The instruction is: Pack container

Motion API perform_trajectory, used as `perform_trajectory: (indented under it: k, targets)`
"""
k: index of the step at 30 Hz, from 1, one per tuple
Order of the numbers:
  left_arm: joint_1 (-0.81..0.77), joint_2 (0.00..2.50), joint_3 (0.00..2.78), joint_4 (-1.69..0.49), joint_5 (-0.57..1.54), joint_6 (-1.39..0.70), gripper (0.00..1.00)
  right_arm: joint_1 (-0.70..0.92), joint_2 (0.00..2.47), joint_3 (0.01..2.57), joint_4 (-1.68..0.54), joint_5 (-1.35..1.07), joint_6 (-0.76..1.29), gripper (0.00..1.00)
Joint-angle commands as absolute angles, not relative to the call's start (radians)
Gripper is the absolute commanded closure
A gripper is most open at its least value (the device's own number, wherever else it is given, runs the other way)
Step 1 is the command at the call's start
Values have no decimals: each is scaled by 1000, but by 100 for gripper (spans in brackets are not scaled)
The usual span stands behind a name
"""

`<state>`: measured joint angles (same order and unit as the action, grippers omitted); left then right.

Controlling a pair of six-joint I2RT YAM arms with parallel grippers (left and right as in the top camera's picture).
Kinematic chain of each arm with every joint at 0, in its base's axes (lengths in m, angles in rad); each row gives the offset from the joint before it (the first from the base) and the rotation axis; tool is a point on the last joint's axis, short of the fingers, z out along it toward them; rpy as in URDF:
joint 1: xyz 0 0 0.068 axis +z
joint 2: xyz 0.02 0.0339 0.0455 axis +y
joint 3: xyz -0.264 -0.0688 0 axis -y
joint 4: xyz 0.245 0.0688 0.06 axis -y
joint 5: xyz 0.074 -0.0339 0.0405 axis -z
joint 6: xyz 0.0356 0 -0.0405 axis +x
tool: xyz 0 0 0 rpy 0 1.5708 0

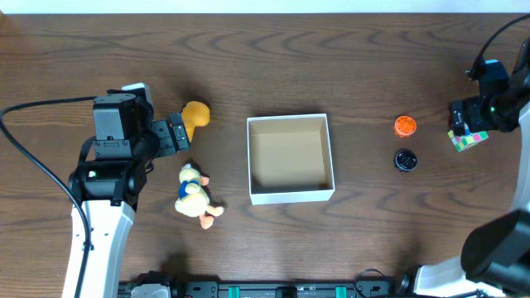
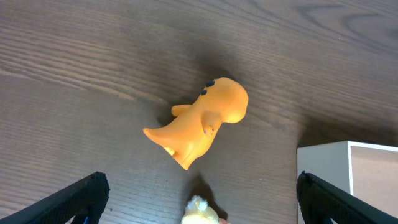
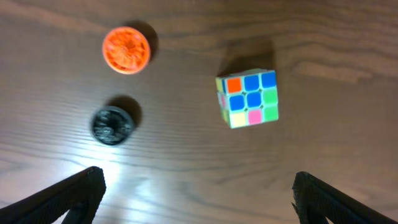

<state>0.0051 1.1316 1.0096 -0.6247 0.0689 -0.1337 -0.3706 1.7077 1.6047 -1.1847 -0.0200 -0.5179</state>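
Observation:
The container (image 1: 329, 157) is a shallow square cardboard box with white walls and a brown floor, in the table's middle; its corner shows in the left wrist view (image 2: 329, 155). An orange dinosaur toy (image 1: 196, 115) (image 2: 202, 121) lies left of it, just ahead of my open, empty left gripper (image 1: 175, 134) (image 2: 199, 199). A yellow plush duck (image 1: 194, 194) (image 2: 200, 211) lies below it. My right gripper (image 1: 457, 117) (image 3: 199, 196) is open and empty at the far right, beside a colour cube (image 1: 468, 137) (image 3: 247, 98).
An orange round toy (image 1: 405, 126) (image 3: 126, 50) and a black round toy (image 1: 405, 160) (image 3: 112, 125) lie right of the box. A black cable (image 1: 33, 157) loops at the left. The table's front edge carries black fixtures.

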Motion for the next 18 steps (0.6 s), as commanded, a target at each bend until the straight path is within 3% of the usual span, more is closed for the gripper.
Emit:
perform_trajectory:
  k: [1, 18]
  targets:
    - [2, 1134, 1030, -628, 71, -126, 2, -398, 1760, 1627, -1169, -15, -736, 1]
    - [2, 1134, 1030, -628, 71, -137, 2, -512, 1977, 1627, -986, -35, -740, 1]
